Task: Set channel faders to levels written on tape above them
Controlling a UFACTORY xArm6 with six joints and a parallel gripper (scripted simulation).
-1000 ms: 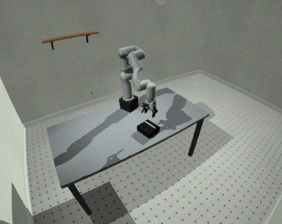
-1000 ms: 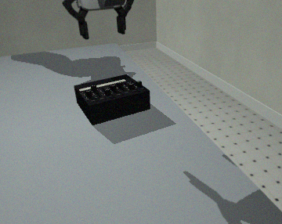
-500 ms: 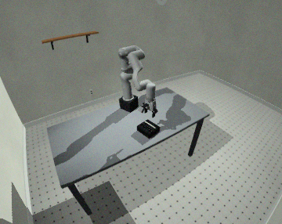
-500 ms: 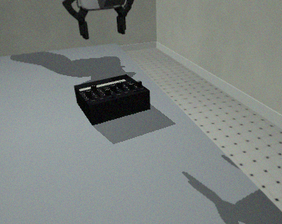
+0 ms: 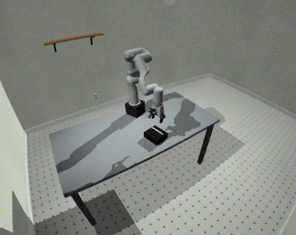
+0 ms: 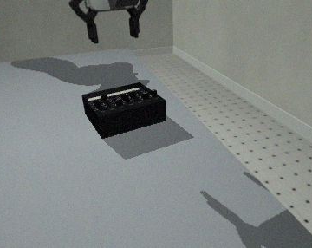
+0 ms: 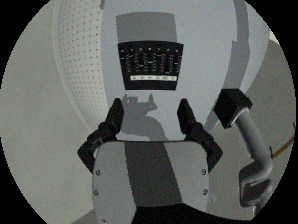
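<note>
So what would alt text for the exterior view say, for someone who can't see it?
A small black lighting desk with a row of faders stands on a grey table. The robot's open hand hangs above and behind it, holding nothing. A tiled floor runs alongside.

Arm [image 5: 136, 76] rises from its base [image 5: 128, 109], folds at the elbow near the top, then drops a forearm and wrist down and forward. Pincer [image 5: 157, 117] hangs in the air pointing downward, with nothing touching it. Fingers [image 6: 93, 31] spread to full width, jaws apart and nothing held between them; wrist view shows both fingers splayed symmetrically.
</note>
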